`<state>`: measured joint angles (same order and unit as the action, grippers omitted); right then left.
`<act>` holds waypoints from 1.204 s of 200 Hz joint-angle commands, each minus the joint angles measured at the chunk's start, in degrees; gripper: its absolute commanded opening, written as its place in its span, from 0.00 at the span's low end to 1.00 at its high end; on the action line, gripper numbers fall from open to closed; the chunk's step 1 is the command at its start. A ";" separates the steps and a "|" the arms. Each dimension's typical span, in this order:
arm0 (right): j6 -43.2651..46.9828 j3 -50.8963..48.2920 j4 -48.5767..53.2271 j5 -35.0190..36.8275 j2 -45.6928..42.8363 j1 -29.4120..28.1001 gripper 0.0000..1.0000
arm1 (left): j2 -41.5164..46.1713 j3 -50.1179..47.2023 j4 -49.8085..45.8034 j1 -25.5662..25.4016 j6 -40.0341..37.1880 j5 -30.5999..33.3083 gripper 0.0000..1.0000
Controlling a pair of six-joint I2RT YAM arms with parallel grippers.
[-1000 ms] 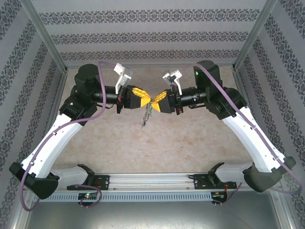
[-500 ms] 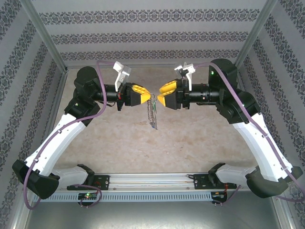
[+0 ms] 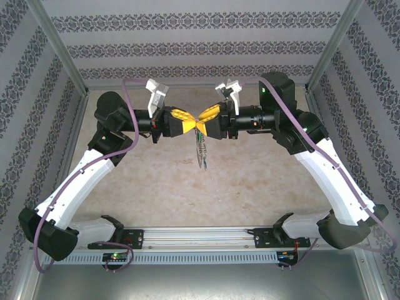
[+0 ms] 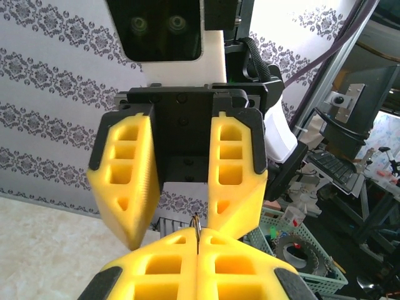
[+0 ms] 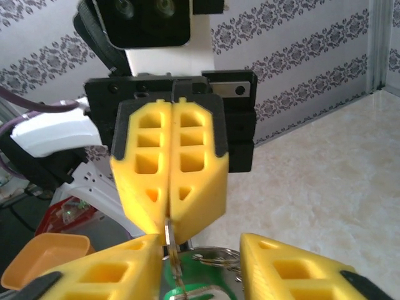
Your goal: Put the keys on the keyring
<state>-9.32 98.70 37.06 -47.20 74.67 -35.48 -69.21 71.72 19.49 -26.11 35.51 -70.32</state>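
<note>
My left gripper (image 3: 192, 127) is shut on the thin top edge of the grey keyring (image 3: 201, 153), which hangs down above the table's middle. In the left wrist view the metal edge (image 4: 197, 224) pokes up from the closed yellow fingers (image 4: 156, 265). My right gripper (image 3: 201, 121) faces it tip to tip and stands open. Its fingers (image 5: 94, 272) lie either side of the hanging metal. Between them I see small silver rings (image 5: 215, 255) and the key's green tag (image 5: 203, 278). The key's blade is mostly hidden.
The beige tabletop (image 3: 206, 187) lies well below the hanging bundle. Patterned walls and metal posts (image 3: 59, 47) close in the back and sides. A rail (image 3: 200, 236) runs along the near edge between the arm bases.
Half a second ago the right gripper stood apart to the right of the left one; it has moved back in and now meets the left fingertips. The left gripper keeps hold of the keyring.
</note>
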 commanded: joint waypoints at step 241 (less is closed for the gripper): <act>32.05 21.43 35.44 14.56 12.09 -6.03 0.00 | -0.92 15.14 -53.62 0.76 -40.79 7.31 0.42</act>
<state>17.96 117.51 69.60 -34.48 86.15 -39.79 -69.63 86.80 -34.09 -25.06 -3.73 -62.67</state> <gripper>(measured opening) 0.065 0.422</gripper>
